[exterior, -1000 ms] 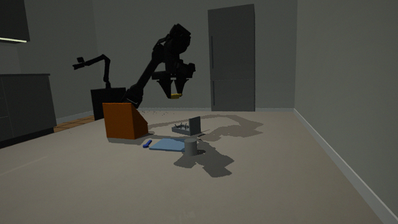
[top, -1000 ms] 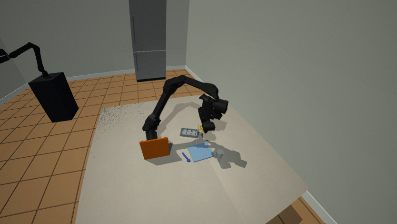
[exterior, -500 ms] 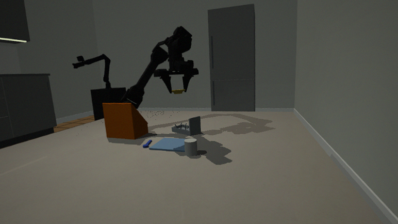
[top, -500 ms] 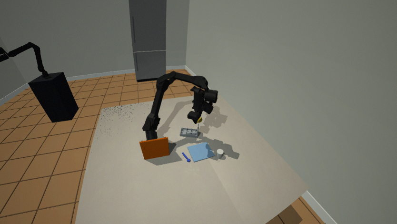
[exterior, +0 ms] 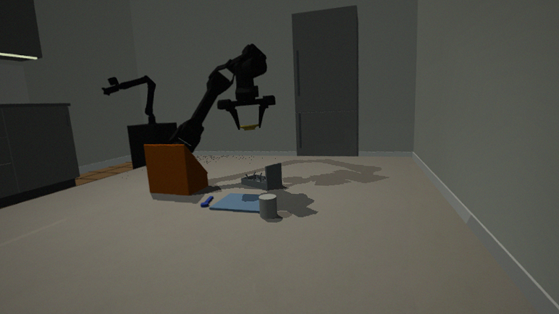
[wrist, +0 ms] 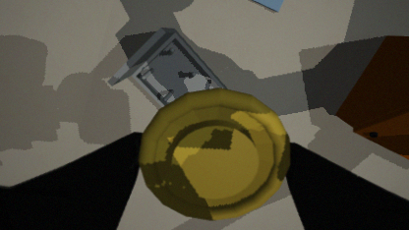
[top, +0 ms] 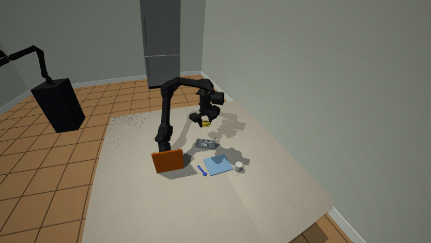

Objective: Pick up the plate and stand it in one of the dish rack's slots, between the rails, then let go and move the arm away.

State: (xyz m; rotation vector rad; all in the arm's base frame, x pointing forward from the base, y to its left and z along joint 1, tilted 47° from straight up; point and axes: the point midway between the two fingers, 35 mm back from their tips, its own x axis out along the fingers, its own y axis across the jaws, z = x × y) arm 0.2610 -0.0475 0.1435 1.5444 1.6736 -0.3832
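The yellow plate (top: 205, 123) (exterior: 249, 127) (wrist: 216, 167) is held by its opposite edges, nearly level, well above the table. My gripper (top: 205, 123) (exterior: 249, 127) (wrist: 214, 146) is shut on it, with one finger at each side of the rim. The grey dish rack (top: 205, 147) (exterior: 273, 176) (wrist: 147, 53) stands on the table, lower than the plate and nearer the top camera. It has short rails and a tall panel at one end. In the wrist view the rack lies diagonally beyond the plate, which hides its near part.
A blue board (top: 221, 168) (exterior: 231, 203) (wrist: 270, 4) lies nearer the top and exterior views than the rack. A blue spoon (top: 201, 169) (exterior: 206, 201) and a whitish cup (top: 238, 166) (exterior: 267, 206) flank it. An orange block (top: 168, 161) (exterior: 166, 169) (wrist: 380, 93) stands by the arm's base.
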